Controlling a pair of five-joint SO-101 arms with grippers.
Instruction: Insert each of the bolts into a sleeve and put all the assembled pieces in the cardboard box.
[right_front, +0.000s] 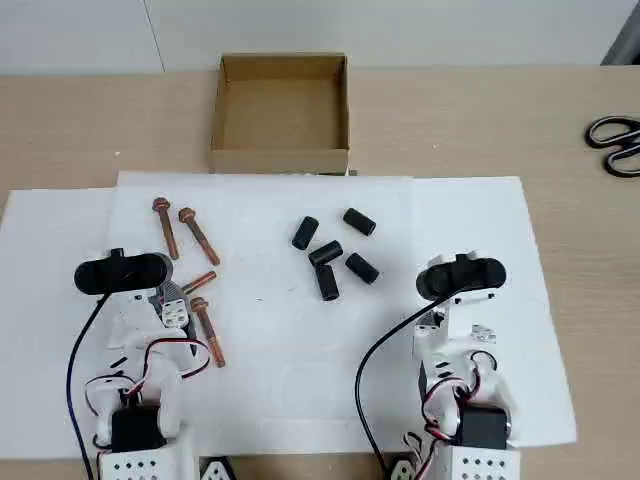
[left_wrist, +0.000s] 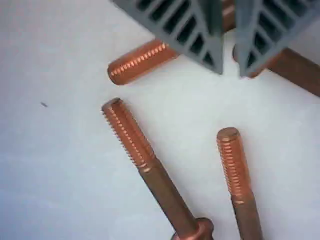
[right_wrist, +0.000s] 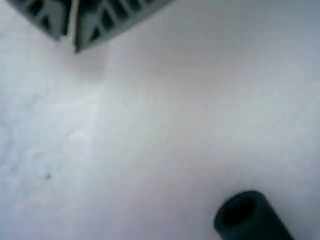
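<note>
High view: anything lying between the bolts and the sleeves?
No. In the high view, the stretch between the bolts and the sleeves is bare white paper.

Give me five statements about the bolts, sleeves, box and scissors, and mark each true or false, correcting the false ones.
1. The brown cardboard box is empty. True.
2. Four copper-coloured threaded bolts lie on the white paper sheet. True.
3. One bolt already sits inside a sleeve. False: every bolt lies bare, in its own group apart from the sleeves.
4. Five black cylindrical sleeves lie on that sheet. True.
5. The black-handled scissors lie in the box. False: they lie on the bare wooden table, off the sheet, at the high view's right edge.
</note>
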